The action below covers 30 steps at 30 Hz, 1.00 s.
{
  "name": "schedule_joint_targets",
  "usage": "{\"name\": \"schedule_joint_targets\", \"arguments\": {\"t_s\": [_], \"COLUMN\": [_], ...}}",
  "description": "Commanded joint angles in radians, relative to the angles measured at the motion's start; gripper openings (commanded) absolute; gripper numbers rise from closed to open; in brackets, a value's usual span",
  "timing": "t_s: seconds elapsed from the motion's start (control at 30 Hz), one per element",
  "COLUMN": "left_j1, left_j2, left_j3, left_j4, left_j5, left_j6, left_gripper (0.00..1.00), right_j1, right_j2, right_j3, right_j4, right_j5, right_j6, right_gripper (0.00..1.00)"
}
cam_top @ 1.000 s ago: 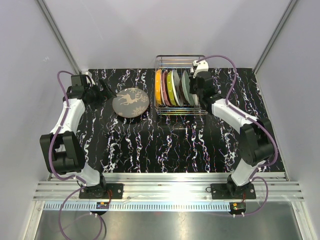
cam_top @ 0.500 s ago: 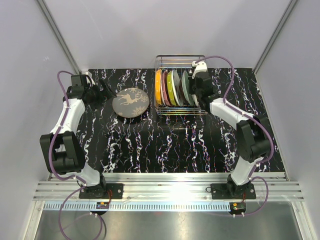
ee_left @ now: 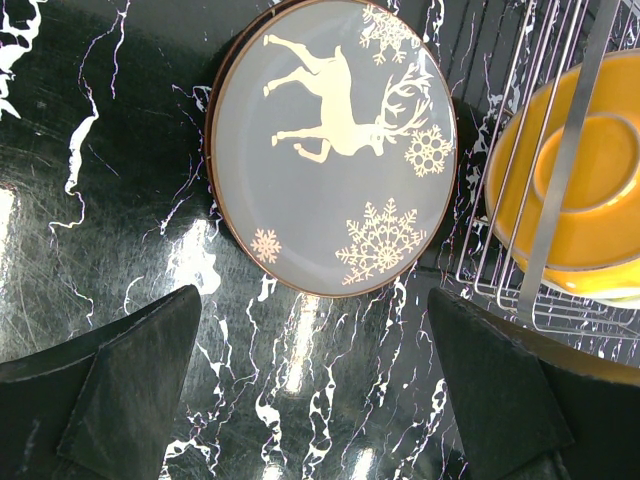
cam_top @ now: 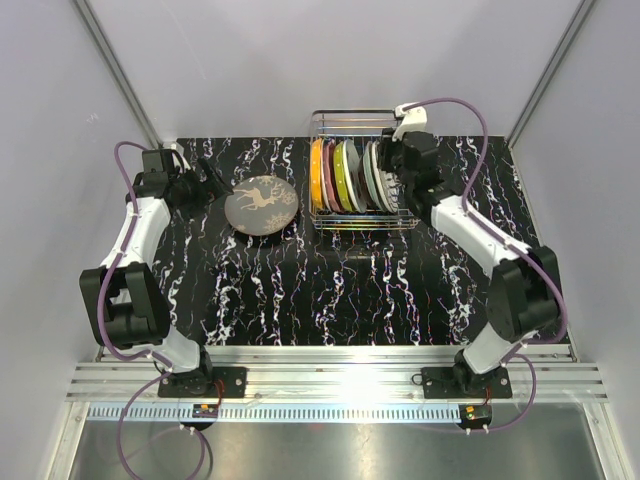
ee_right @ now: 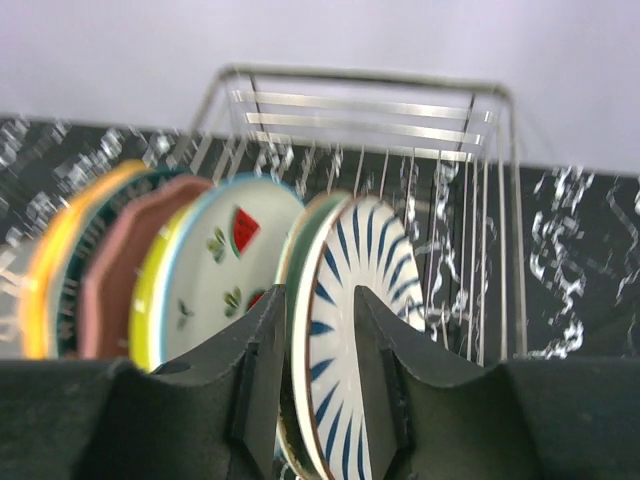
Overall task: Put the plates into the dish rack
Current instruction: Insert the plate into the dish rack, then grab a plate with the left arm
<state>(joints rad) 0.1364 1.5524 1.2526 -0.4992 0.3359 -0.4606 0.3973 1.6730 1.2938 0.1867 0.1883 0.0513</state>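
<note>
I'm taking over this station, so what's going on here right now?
Plates are being loaded into the dish rack. The right gripper straddles a blue-striped plate standing there among others; whether it pinches is unclear. The left gripper hangs open by the deer plate, which lies flat on the table.

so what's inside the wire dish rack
The shiny wire dish rack holds upright round plates: orange, pink, white watermelon-patterned, blue-striped white. Overlap hides most faces and lower edges.
</note>
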Motion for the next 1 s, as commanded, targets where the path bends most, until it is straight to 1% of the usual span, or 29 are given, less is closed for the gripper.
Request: {"name": "schedule_joint_targets", "arguments": {"t_s": [0.0, 0.1, 0.13, 0.33, 0.4, 0.63, 0.7, 0.83, 0.87, 0.97], "left_j1": [0.003, 0.015, 0.022, 0.031, 0.031, 0.031, 0.028, 0.012, 0.009, -0.007], "left_j2": [-0.011, 0.009, 0.018, 0.075, 0.101, 0.182, 0.196, 0.233, 0.239, 0.265], "left_j3": [0.016, 0.013, 0.008, 0.002, 0.001, -0.01, -0.01, -0.007, -0.004, 0.007], "left_j4": [0.034, 0.034, 0.039, 0.063, 0.068, 0.103, 0.103, 0.108, 0.11, 0.1], "left_j5": [-0.011, -0.006, 0.002, 0.064, 0.069, 0.084, 0.083, 0.074, 0.072, 0.052], "left_j6": [-0.004, -0.015, -0.019, -0.026, -0.03, -0.061, -0.061, -0.059, -0.058, -0.053], "left_gripper": [0.99, 0.99, 0.99, 0.99, 0.98, 0.85, 0.83, 0.79, 0.76, 0.73], "right_j1": [0.0, 0.0, 0.0, 0.002, 0.003, 0.003, 0.005, 0.005, 0.005, 0.006], "right_j2": [-0.128, -0.183, -0.206, -0.278, -0.297, -0.377, -0.389, -0.432, -0.438, -0.463], "right_j3": [0.027, 0.018, 0.015, 0.001, -0.03, -0.146, -0.168, -0.227, -0.238, -0.269], "right_j4": [0.065, 0.062, 0.06, 0.023, 0.028, 0.037, 0.04, 0.051, 0.054, 0.06], "right_j5": [-0.024, -0.062, -0.096, -0.217, -0.242, -0.273, -0.276, -0.282, -0.283, -0.286], "right_j6": [0.008, 0.019, 0.018, 0.038, 0.047, 0.059, 0.062, 0.074, 0.079, 0.081], "right_gripper": [0.41, 0.43, 0.43, 0.45, 0.45, 0.45, 0.45, 0.41, 0.39, 0.36]}}
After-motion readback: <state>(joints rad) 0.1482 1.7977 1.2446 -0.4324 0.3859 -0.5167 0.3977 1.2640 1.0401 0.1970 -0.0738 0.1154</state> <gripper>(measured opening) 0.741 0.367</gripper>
